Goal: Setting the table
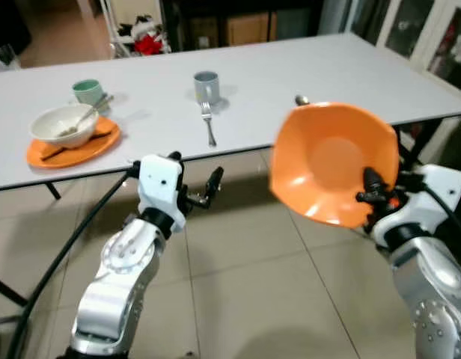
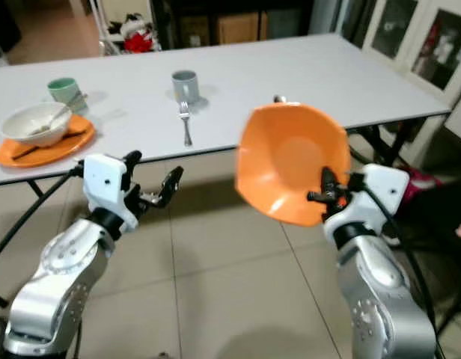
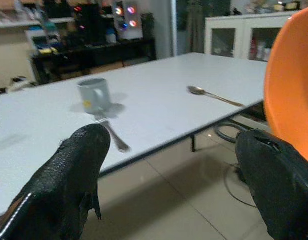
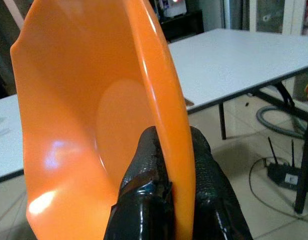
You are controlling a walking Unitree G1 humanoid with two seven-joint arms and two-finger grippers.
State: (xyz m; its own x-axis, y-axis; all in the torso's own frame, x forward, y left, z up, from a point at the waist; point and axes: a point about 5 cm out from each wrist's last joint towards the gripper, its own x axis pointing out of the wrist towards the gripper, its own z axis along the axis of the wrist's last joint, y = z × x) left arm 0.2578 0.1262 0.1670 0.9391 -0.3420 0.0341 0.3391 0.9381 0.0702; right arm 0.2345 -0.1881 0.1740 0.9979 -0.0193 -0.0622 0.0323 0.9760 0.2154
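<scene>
An orange plate (image 1: 331,161) is held tilted on edge in front of the white table (image 1: 305,67), with my right gripper (image 1: 374,193) shut on its lower rim (image 4: 181,165). My left gripper (image 1: 200,183) hovers open and holds nothing in front of the table's near edge. On the table lie a fork (image 1: 209,123) and a grey mug (image 1: 206,86) in the middle, and a spoon (image 3: 214,95) whose tip shows behind the plate. At the far left a white bowl (image 1: 63,123) with a spoon rests on another orange plate (image 1: 73,148), beside a green cup (image 1: 87,91).
Tiled floor (image 1: 238,284) lies between me and the table. A black cable (image 1: 73,239) runs along my left arm. Cabinets with glass doors (image 1: 425,34) stand at the right, and a dark shelf with boxes (image 1: 238,26) behind the table.
</scene>
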